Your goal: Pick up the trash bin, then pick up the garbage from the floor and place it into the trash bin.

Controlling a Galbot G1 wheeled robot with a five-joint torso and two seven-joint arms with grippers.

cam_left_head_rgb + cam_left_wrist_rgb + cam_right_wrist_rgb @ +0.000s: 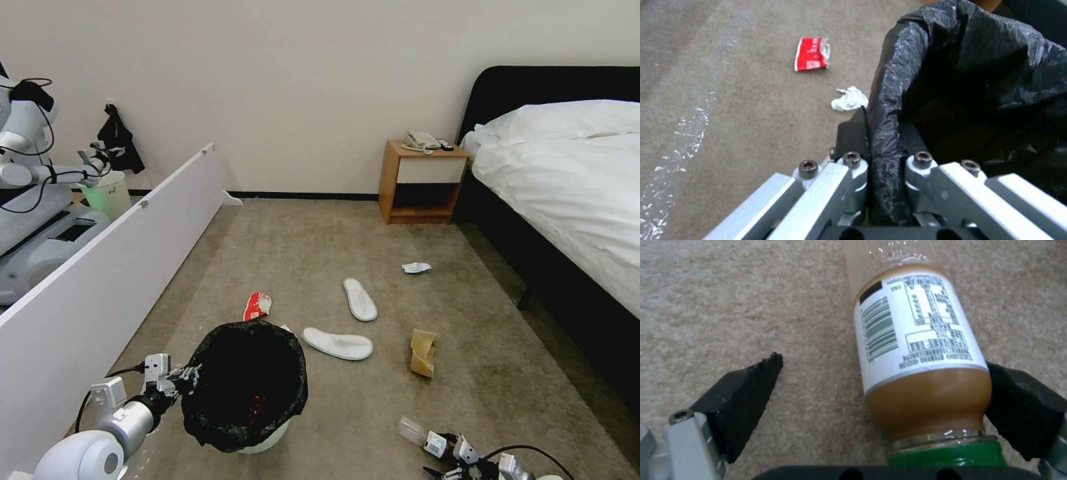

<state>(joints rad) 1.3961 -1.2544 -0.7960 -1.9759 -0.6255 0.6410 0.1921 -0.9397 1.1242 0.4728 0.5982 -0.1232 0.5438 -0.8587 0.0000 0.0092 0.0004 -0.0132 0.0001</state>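
Left end effector [878, 173] clamping bin [243, 383] rim | right end effector [882, 396] gaping around bottle [916, 350], lower right | centring needed before squeezing

Open floor [373, 233] mid-room; white panel [120, 267] walls off left edge, bed [567, 200] right, nightstand [421, 181] far corner.

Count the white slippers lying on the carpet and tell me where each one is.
2. One slipper lies just right of the trash bin; the other slipper lies beyond it, toward the nightstand. More could be hidden behind the bin or under the bed.
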